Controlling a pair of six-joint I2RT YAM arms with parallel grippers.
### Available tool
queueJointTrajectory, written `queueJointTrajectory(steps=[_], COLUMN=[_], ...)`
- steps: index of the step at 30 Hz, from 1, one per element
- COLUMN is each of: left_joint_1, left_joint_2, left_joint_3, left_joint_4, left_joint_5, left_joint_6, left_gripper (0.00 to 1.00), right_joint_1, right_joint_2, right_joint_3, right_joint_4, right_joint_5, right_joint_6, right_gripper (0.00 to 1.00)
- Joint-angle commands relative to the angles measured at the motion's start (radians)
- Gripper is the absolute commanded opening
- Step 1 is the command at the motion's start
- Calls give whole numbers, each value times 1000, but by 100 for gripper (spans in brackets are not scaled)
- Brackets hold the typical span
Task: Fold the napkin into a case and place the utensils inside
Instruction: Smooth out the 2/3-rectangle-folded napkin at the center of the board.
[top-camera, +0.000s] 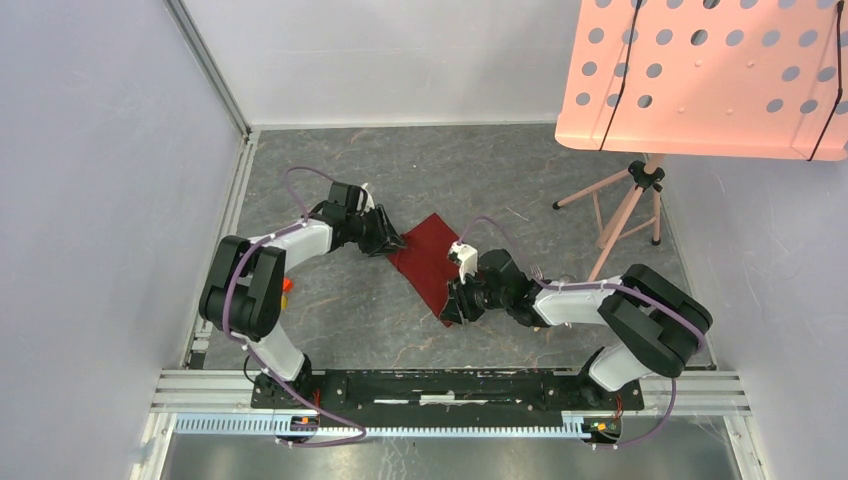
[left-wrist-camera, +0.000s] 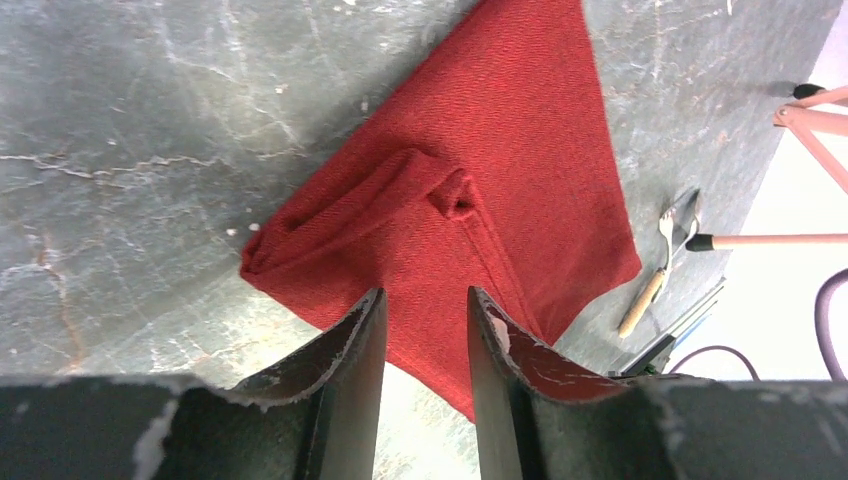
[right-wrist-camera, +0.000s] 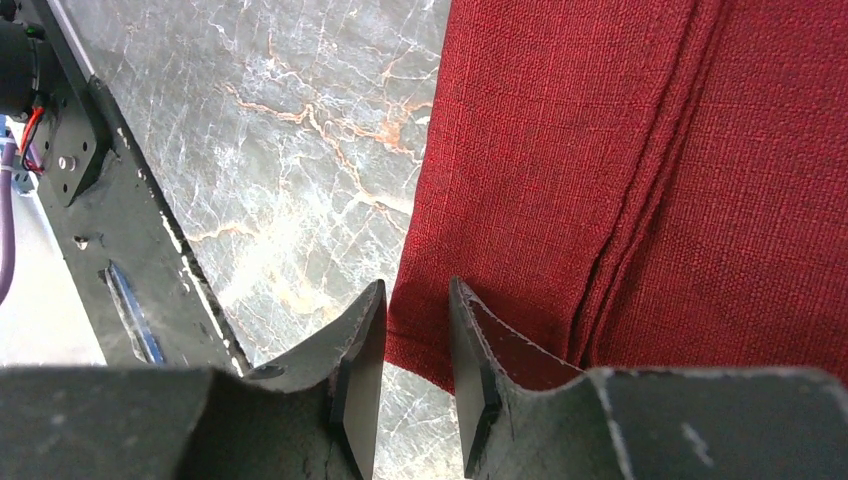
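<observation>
So where's the napkin relative to the pincers? —Kim

Between them. One edge runs under the tips of the left pincer and the cloth spreads away ahead of it. The opposite corner sits right in the gap of the right pincer. —Dev

Jaws? —Kim

Both spread partway. Left: fingers apart above the cloth, nothing pinched. Right: straddling the cloth edge, one finger over the table, one over the fabric. The gap is visible, so it's not clamped. Can't tell if the pads touch the cloth. —Dev

Fold state? —Kim

Partly folded, I'd judge. Stacked layer edges run away ahead of the right pincer, and a bunched ridge sits just beyond the left tips. No tidy pocket shape so far. —Dev

Handling? —Kim

Soft, limp, light. The weave is coarse, so the pads should hold it. The layers will likely slide over each other, though, and the free side will drag and crease. Grab it at a corner or hem, through all layers. Avoid mid-panel, which looks prone to puckering. —Dev

What goes inside? —Kim

The fork and spoon lie off the cloth, beyond its far edge, to the right of the left pincer and near a pink stand leg. They look stiff, slick and flat on the table. Take them by the handle, probably one at a time. —Dev
</observation>
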Motion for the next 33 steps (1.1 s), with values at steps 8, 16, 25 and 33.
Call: queueJointTrajectory(steps=[8, 16, 25, 33], left_joint_1=[-16, -17, -24, -44], left_joint_2=[-235, -265, -32, 80], left_joint_3=[-60, -186, -98, 21], left_joint_4=[-134, -60, 2, 21], left_joint_5=[-75, -64, -76, -116], left_joint_6=[74, 30, 40, 53], left_gripper=[52, 60, 68, 68], right_joint_1=[-51, -201, -387, -344], right_joint_2=[-152, -145, -15, -41], right_joint_3=[148, 255, 224, 33], right_joint_4=[-241, -430, -387, -162], right_joint_5=[78, 168, 60, -29], right_joint_6=[-124, -264, -202, -51], right_gripper=[53, 65, 56, 38])
